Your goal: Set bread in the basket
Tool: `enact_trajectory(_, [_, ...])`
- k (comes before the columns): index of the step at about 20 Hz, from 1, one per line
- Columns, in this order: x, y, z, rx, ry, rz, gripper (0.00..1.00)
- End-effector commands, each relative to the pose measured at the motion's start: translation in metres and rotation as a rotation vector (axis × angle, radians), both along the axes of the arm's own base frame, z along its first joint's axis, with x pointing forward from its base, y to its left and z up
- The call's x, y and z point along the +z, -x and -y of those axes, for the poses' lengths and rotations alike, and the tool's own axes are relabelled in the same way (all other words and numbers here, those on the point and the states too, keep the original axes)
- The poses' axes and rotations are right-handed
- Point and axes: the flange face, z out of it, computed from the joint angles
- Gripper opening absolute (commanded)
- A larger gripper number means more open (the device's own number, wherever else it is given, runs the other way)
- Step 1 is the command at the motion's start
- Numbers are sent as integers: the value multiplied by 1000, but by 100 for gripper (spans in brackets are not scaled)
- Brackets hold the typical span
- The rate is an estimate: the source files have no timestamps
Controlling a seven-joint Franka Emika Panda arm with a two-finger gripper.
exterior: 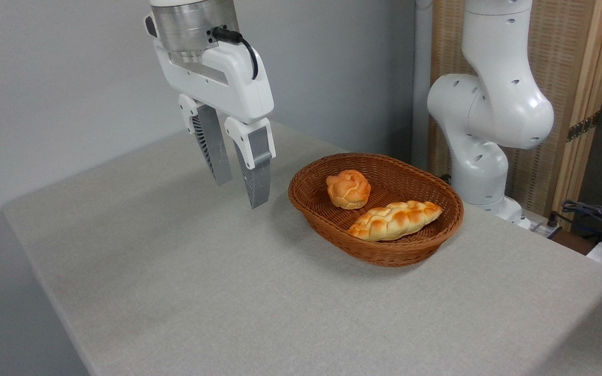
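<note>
Braided bread (395,220) lying inside the basket (379,253), round bun (348,189) at its 10 o'clock, hand (242,194) at the basket's 9 o'clock above the counter (228,292), fingers apart, empty

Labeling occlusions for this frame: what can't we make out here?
- Arm: upper links cut off by the top edge; the stretch leading to the wrist is out of frame.
- Basket: near inner wall and some floor hidden by its own rim.
- Loaf and bun: undersides hidden.
- Cables: cut off by the right edge, too small to identify.
</note>
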Motion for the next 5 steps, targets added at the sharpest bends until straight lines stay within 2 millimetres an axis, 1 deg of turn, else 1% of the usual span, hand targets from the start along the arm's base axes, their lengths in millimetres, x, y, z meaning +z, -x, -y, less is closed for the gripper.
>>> enact_trajectory(1, [1,0,-2,21,-13,-3,100])
enact_trajectory(5, [2,1,-3,18,-13,-3,100])
